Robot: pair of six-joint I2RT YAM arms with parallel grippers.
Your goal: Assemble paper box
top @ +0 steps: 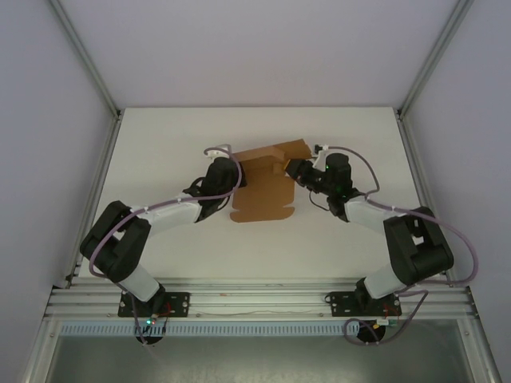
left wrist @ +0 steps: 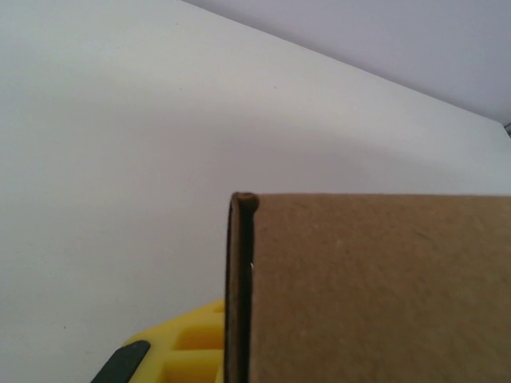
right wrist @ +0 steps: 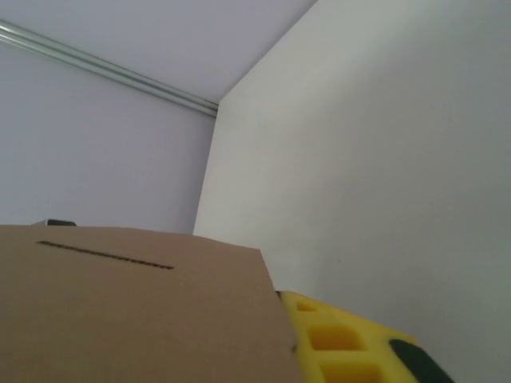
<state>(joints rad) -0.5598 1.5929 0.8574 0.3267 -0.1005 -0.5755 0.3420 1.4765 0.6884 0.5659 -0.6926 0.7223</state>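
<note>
Hard to read from the wrist cams. On the L wrist cam the paper box [left wrist: 375, 287] blocks the lower right of frame, and just one yellow finger pad [left wrist: 188, 351] pokes out left of its folded edge. The other finger is behind the cardboard, so I can't tell if the left gripper [top: 235, 177] is pinching the sheet or just sitting around it.

Same on the R wrist cam: cardboard [right wrist: 136, 311] covers the lower left, with a thin slit [right wrist: 104, 255] in it, and one yellow pad [right wrist: 343, 343] shows at its right edge. I can't tell the right gripper [top: 292, 169] grip either. From the top cam both sets of fingertips are too dark and small to make out.

Top cam: the box [top: 262, 195] sits mid table [top: 160, 152], betw. the two grippers and touching both. It's partly folded, long axis approx near-to-far. The near edge is notched with tabs. The far panel is lifted and angled toward the R arm.
</note>
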